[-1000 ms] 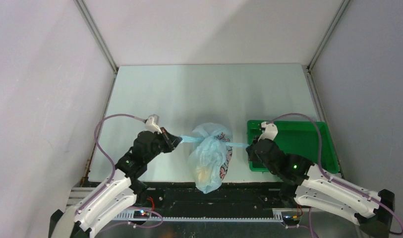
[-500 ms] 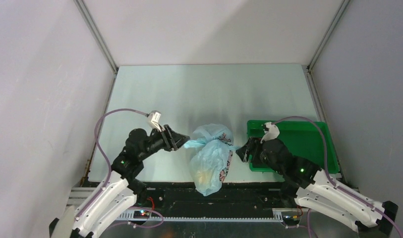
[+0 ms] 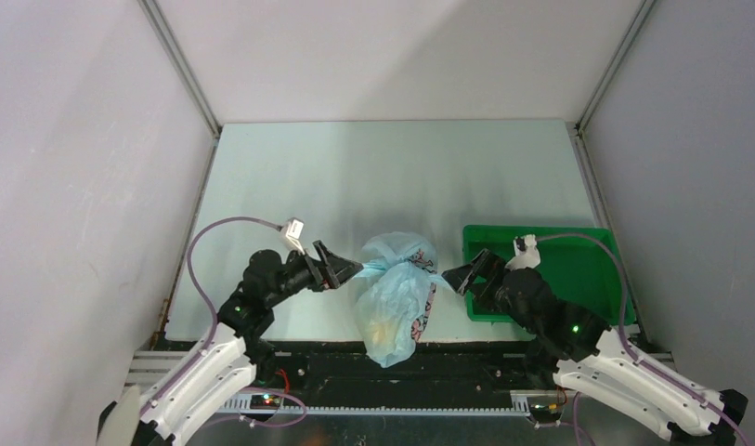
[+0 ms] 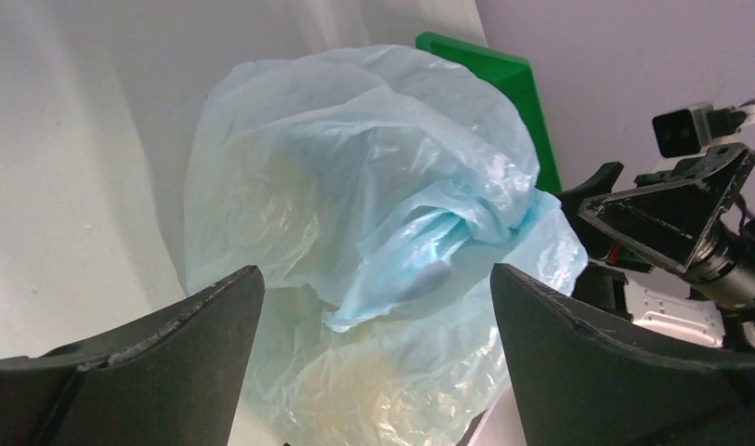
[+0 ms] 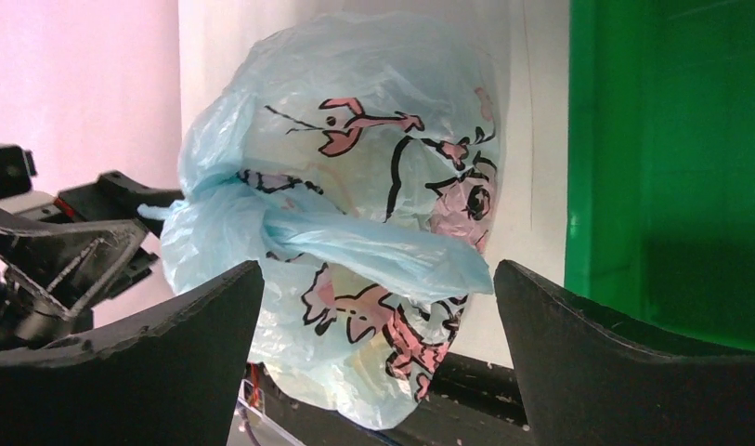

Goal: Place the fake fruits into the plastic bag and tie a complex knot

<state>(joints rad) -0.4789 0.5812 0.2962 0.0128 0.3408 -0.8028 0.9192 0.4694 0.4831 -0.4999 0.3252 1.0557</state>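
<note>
1. Two grippers face each other across the bag (image 3: 397, 302): the left gripper (image 3: 341, 269) and the right gripper (image 3: 459, 275), each with fingers spread wide and nothing held between them.
2. Bag lies at the near edge of the table (image 3: 383, 177), between the grippers and just beside the tray (image 3: 559, 229). Its lower end hangs over the black rail (image 3: 466, 358) at the front.
3. One yellow fruit (image 3: 384, 327) shows faintly through the plastic low in the bag. Grapes cannot be made out from any view.
4. Neck is gathered at mid-bag, with the left tail (image 3: 369, 268) pointing at the left gripper and the right tail (image 3: 436, 273) at the right. Whether the left tail touches the fingers cannot be told, nor whether the knot is complete.
5. Risk one: with no grip on either tail, thin springy plastic may relax and let the gathered neck work open.
6. Risk two: the overhanging end carries the fruit's weight, so a nudge from either arm could tip the bag off the table.
7. Risk three: a fresh grab aimed at the short tails could pinch the bag's body instead and tear it, or drag the whole bag sideways into the tray.
</note>
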